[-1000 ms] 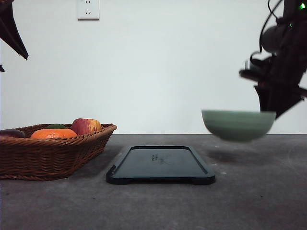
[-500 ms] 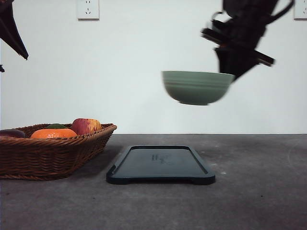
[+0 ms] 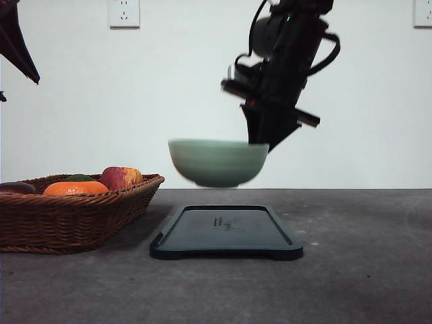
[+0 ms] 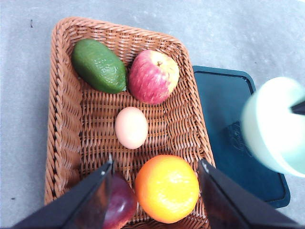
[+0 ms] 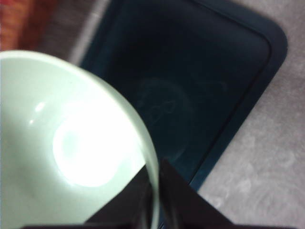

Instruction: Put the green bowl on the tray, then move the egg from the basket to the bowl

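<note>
1. In the last second your right gripper [image 3: 260, 143] has swung the green bowl [image 3: 217, 162] from out on the right, up high, then left and down. It now hangs in the air just above the tray [image 3: 226, 233], not touching it and sitting a bit left of the tray's middle.
2. So step one is nearly done, I'd say: you only need to lower it and let go.
3. The right fingers are pinched on the bowl's right rim, one inside and one outside, clear in the right wrist view.
4. The bowl looks pale sage green, glossy inside, empty, held about level, slightly motion-blurred.
5. Your left gripper [image 4: 155, 191] hovers over the basket [image 4: 64, 124] with its fingers spread apart, holding nothing.
6. The egg [image 4: 131, 127] lies mid-basket, between the apple [image 4: 153, 77] and orange [image 4: 167, 188], avocado [image 4: 99, 66] off in the corner.
</note>
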You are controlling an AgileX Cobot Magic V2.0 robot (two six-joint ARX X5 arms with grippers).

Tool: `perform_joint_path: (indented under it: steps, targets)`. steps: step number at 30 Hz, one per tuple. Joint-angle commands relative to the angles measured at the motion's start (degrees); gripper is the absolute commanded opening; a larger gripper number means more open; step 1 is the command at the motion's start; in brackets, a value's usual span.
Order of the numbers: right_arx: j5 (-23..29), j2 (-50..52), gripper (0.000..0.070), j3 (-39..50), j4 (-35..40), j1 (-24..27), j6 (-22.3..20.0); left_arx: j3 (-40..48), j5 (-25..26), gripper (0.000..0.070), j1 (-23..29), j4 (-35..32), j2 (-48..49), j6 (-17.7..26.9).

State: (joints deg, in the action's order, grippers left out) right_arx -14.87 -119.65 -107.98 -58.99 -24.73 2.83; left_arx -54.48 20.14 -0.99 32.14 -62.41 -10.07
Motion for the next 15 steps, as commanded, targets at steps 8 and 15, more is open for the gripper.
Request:
perform_joint_path:
  steps: [8, 15]
  targets:
    - [0.2, -5.6, 0.0000, -1.6, 3.5, -0.4, 0.0, -1.4, 0.5, 0.0350, -0.1, -0.4, -0.5, 0.4]
    - [1.8, -7.4, 0.0000, -1.6, 4.3, -0.7, 0.1, -1.4, 0.5, 0.0350, -0.1, -0.4, -0.5, 0.4]
